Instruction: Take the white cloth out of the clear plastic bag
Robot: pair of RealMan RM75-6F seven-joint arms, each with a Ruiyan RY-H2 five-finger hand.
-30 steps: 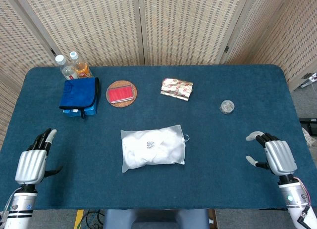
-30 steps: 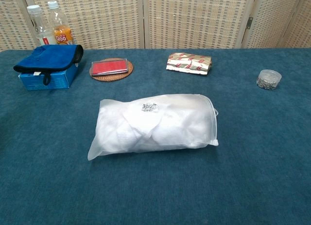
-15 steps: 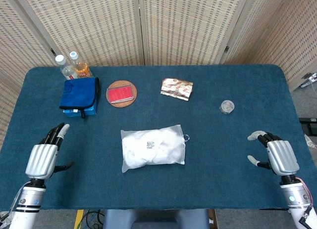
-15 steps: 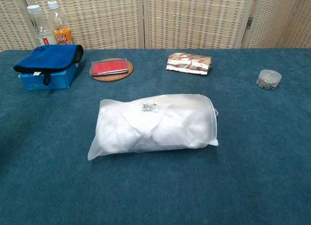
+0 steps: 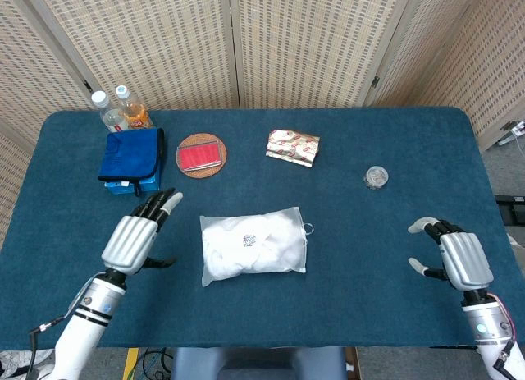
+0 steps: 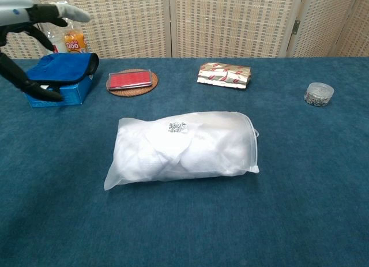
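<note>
Head view: the clear plastic bag (image 5: 254, 248) lies flat near the middle of the blue felt-like worktop (image 5: 369, 257), a soft frosted pouch bulging with the crumpled white cloth (image 5: 246, 250), a small printed mark on its upper face and a ring-shaped pull at its right end. The left hand (image 5: 137, 236), grey-shelled with dark fingers, hovers just left of the bag, fingers spread and extended, holding nothing and not touching the bag. The right hand (image 5: 459, 259) sits near the worktop's right edge, well apart from the bag, its fingers loosely curved and apart, empty. Toward the far left corner a folded blue towel (image 5: 131, 155) drapes over a box.
</note>
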